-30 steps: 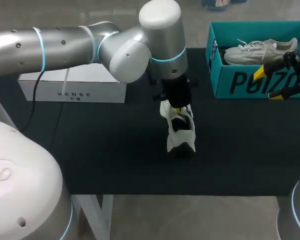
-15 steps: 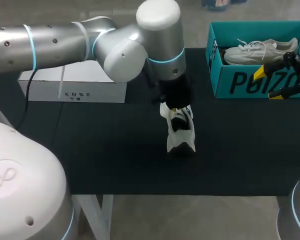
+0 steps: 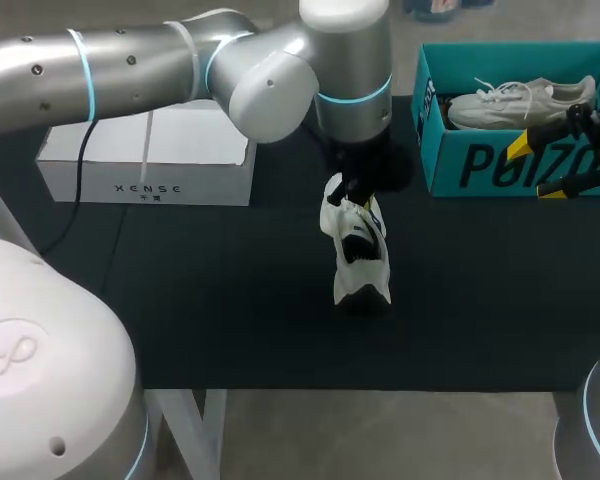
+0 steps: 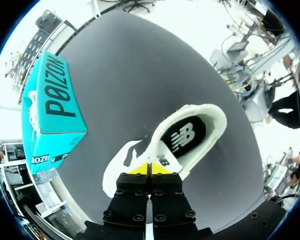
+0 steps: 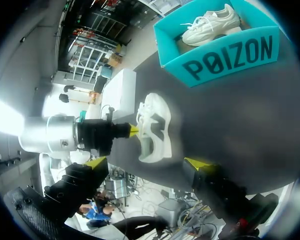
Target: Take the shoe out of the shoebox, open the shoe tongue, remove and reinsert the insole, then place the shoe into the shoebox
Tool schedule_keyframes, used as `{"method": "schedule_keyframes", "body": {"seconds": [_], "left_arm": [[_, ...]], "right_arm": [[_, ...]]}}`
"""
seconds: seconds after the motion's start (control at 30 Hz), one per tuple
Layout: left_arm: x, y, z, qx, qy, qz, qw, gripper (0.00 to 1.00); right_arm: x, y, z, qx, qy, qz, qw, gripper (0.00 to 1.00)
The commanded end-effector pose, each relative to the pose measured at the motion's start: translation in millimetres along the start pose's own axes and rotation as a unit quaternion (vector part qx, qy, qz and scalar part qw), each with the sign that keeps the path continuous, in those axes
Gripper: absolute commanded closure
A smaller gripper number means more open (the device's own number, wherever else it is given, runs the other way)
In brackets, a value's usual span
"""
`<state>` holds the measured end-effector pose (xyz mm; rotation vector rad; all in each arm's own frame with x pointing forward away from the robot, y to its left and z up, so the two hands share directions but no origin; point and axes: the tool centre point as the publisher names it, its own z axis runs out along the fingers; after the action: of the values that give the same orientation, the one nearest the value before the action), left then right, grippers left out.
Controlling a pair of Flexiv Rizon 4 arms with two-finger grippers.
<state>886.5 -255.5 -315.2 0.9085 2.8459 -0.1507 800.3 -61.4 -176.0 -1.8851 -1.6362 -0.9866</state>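
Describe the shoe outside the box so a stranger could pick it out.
On the black table, left of the teal shoebox, a white shoe sits mid-table. Unlike the second shoe lying in the box, its black insole shows and my left gripper pinches it.

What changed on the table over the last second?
The left gripper, shut on the white sneaker, moved up slightly and turned; the sole kept its place. The open right gripper and the second white shoe in the box stayed put.
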Motion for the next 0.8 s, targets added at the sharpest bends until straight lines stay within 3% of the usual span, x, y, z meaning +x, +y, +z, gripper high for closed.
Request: {"method": "schedule_keyframes", "body": {"seconds": [0.03,0.13,0.17,0.23,0.4,0.6,0.8], "left_arm": [[0.3,-1,0,-0.001,0.0,0.002,1.0,1.0],[0.3,-1,0,-0.001,0.0,0.002,1.0,1.0],[5.7,12,3,-0.017,0.015,-0.094,0.995,1.0],[16.3,20,4,-0.027,0.032,-0.154,0.987,1.0],[36.1,22,-2,-0.029,0.04,-0.24,0.969,1.0],[50.5,12,-16,-0.033,0.034,-0.265,0.963,1.0],[50.5,12,-16,-0.033,0.034,-0.265,0.963,1.0]], "right_arm": [[0.2,-0.2,0,0.0,-0.002,0.001,1.0,0.0],[0.2,-0.2,0,0.0,-0.002,0.001,1.0,0.0],[0.2,-0.2,0,0.0,-0.002,0.001,1.0,0.0],[0.2,-0.2,0,0.0,-0.002,0.001,1.0,0.0],[0.2,-0.2,0,0.0,-0.002,0.001,1.0,0.0],[0.2,-0.2,0,0.0,-0.002,0.001,1.0,0.0],[0.2,-0.2,0,0.0,-0.002,0.001,1.0,0.0]]}}
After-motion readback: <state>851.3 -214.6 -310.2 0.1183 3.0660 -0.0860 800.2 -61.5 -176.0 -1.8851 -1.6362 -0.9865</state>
